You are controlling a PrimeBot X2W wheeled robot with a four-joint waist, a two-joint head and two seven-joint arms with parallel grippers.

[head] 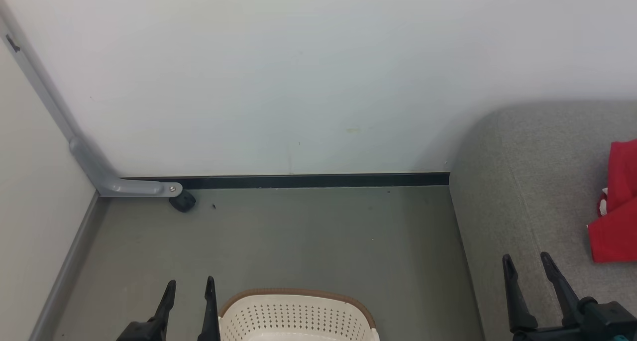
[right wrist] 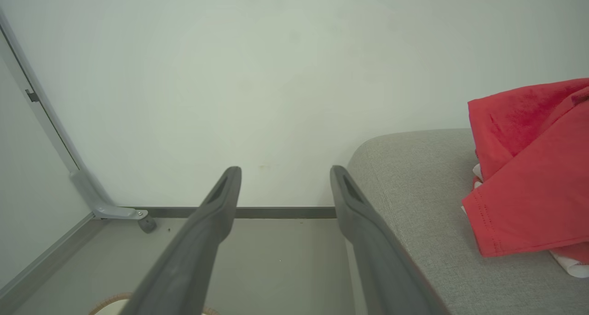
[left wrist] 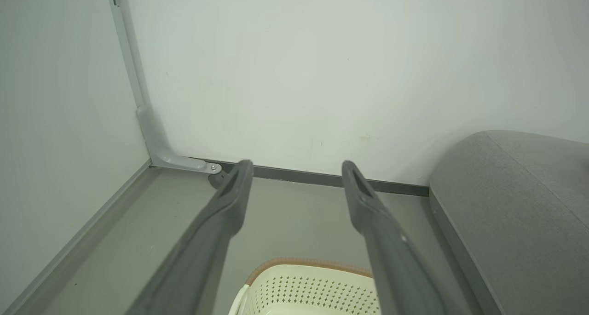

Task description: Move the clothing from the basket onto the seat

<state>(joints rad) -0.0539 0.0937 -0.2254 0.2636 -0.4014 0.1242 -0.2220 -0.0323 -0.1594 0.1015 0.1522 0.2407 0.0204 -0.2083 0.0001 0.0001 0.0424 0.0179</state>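
Observation:
Red clothing [head: 617, 206] with a bit of white at its edge lies on the grey seat [head: 527, 191] at the right; the right wrist view shows the clothing [right wrist: 529, 177] heaped on the seat [right wrist: 414, 186]. The cream basket [head: 296, 316] with its brown rim stands on the floor at the bottom centre, its inside partly in view; its far rim also shows as the basket [left wrist: 308, 289]. My left gripper [head: 191, 284] is open just left of the basket, empty. My right gripper [head: 526, 259] is open above the seat's front part, left of the clothing, empty.
A white wall with a dark baseboard [head: 308, 180] runs behind. A grey metal bracket with a small black wheel [head: 182, 201] stands in the left corner beside a side panel [head: 30, 181]. Grey floor [head: 298, 236] lies between basket and wall.

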